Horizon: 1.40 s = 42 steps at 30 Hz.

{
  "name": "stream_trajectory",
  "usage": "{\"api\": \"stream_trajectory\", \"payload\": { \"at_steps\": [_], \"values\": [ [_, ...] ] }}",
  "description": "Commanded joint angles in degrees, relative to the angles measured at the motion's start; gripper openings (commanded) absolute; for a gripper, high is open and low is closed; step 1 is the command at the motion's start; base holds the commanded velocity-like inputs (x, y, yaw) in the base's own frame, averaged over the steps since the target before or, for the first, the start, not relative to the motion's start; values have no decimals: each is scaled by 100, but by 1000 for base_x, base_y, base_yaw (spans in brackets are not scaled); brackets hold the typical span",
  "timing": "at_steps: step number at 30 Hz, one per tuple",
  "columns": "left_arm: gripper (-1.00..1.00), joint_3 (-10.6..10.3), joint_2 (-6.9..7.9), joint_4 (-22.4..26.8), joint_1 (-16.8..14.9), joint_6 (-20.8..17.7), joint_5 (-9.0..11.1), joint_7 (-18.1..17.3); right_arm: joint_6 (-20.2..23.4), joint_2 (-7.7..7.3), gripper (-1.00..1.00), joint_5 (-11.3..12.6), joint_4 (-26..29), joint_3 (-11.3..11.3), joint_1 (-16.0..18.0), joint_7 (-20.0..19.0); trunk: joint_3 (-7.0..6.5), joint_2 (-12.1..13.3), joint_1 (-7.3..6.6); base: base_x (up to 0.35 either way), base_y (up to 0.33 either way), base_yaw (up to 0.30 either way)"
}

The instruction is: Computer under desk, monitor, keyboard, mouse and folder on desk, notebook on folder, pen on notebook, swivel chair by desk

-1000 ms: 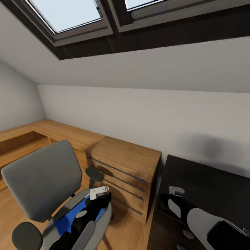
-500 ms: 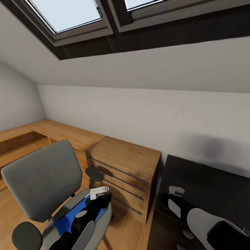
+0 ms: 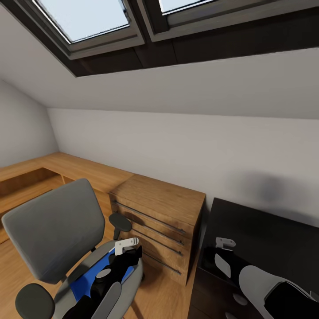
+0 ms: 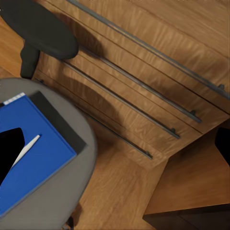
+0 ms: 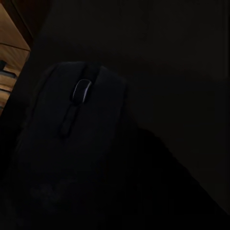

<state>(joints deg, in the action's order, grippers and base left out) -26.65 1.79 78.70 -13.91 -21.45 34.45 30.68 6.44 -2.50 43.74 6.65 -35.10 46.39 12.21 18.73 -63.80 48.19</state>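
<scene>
Two arms reach out below me. My left end effector (image 3: 127, 246) hovers over the flat bright blue folder (image 4: 33, 160) lying on the grey upholstered swivel chair (image 3: 55, 230), with a thin pale pen (image 4: 26, 148) on the folder; how far its fingers are spread I cannot tell. My right end effector (image 3: 224, 243) sits low over the glossy black tabletop (image 3: 270, 235), close above a small dark rounded mouse (image 5: 74, 129); its opening I cannot tell either. Beside the chair stands a light-wood drawer chest (image 3: 159, 221).
</scene>
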Motion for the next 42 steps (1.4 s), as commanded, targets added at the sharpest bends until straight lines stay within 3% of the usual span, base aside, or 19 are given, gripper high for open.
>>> {"api": "stream_trajectory", "payload": {
  "at_steps": [1,14,20,24,30,33,36,37,42],
  "values": [
    [100,-16,6,7,-7,-9,44,52,31,-5,-100,56,20,-50,1,44,-11,37,-22,0,0,0],
    [100,-9,6,-28,-7,-11,53,52,13,-12,-100,56,36,-50,1,36,-245,558,-308,-6,0,0],
    [100,-15,-8,-91,-7,-10,49,148,-24,-14,-100,56,61,-50,1,36,-352,799,-440,-267,0,0],
    [100,-16,-15,-107,-7,-12,45,179,-314,-18,-100,56,99,-50,1,22,-424,959,-527,-335,0,0],
    [100,8,-21,-293,-7,-24,37,184,-348,-107,-100,63,1091,-65,-5,151,-532,1200,-659,-342,0,0],
    [100,22,-21,-340,-7,-26,36,184,-233,-164,-100,70,1427,-67,-8,441,-586,1320,-725,-342,0,0],
    [100,26,-20,-359,-7,-26,30,184,-154,-282,-100,74,2002,-74,-46,996,-640,1441,-791,-342,0,0],
    [100,27,-20,-363,-7,-26,28,184,-41,-383,-100,73,2559,-75,-218,1372,-658,1481,-813,-342,0,0],
    [100,29,-18,-364,-7,-26,27,184,325,-696,-100,73,3901,-76,-764,1858,-729,1641,-901,-270,0,0]
  ]
}}
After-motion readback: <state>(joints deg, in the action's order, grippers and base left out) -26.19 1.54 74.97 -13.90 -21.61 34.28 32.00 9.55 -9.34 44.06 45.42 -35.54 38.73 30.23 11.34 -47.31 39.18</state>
